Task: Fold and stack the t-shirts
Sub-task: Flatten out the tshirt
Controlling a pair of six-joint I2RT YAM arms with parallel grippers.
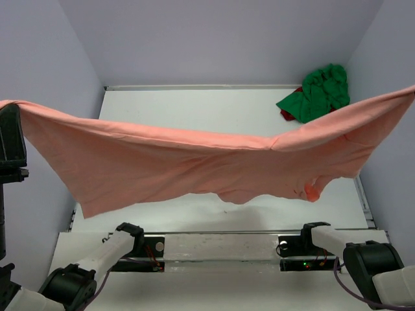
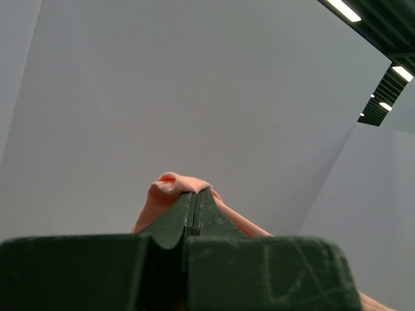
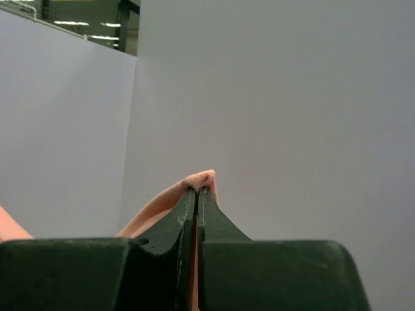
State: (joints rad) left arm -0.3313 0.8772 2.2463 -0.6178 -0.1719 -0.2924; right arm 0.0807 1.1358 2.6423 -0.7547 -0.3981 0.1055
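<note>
The salmon pink t-shirt [image 1: 194, 162] hangs stretched above the table [image 1: 194, 103], one end pinched in the closed left gripper [image 2: 196, 193], the other clamped in the closed right gripper [image 3: 197, 190]; the overhead view cuts off the right gripper, and the cloth hides much of the table. The green t-shirt [image 1: 319, 91] lies crumpled at the table's far right corner, a dark red scrap [image 1: 286, 115] half hidden beneath it.

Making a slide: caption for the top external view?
Salmon pink t-shirt stretched in mid-air above the table; green t-shirt crumpled at its far right corner.
</note>
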